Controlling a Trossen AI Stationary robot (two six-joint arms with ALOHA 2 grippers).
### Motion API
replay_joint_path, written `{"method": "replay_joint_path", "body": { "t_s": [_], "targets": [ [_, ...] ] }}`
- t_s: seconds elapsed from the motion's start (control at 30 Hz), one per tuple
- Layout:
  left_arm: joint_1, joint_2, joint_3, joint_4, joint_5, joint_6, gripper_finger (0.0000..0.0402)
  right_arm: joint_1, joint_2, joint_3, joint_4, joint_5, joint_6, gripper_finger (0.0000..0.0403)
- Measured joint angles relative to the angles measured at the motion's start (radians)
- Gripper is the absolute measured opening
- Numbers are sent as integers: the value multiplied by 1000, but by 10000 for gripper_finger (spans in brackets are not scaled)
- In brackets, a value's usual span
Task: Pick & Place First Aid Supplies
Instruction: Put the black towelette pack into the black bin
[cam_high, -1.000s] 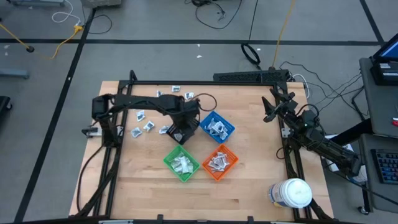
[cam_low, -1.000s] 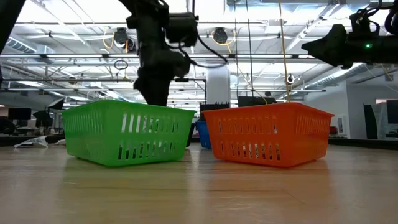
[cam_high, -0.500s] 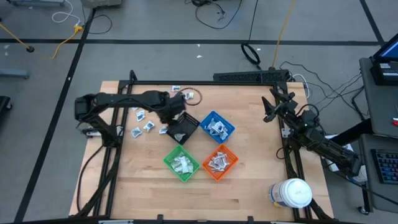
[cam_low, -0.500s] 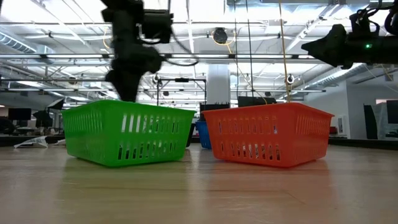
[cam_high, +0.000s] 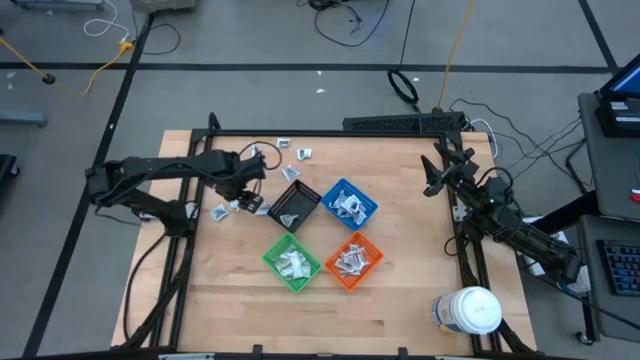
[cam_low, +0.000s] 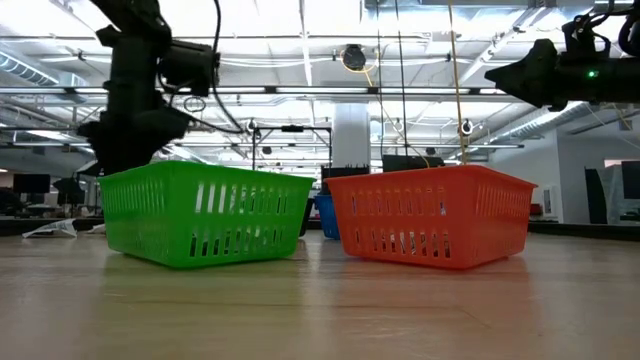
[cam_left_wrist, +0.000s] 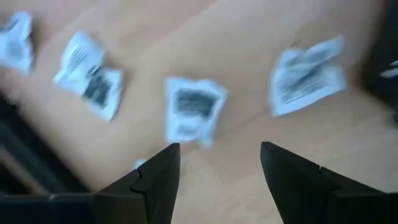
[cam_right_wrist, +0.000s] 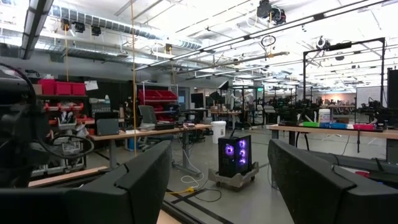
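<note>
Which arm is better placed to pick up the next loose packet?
Left. Its open end effector hangs right above the scattered packets, while the right end effector waits raised at the table's far right edge.

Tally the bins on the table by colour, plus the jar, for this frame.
Black bin: 1
Blue bin: 1
Green bin: 1
Orange bin: 1
White jar: 1
Total: 5
</note>
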Motion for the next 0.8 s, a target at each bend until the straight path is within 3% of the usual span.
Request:
{"method": "replay_joint_path", "body": {
  "t_s": [0.3,0.8],
  "targets": [
    [16,-11,-98,61,-17,-6,230,0,0,0,0,0,0,263],
    [-6,131,-142,206,-11,38,216,0,0,0,0,0,0,263]
  ]
}}
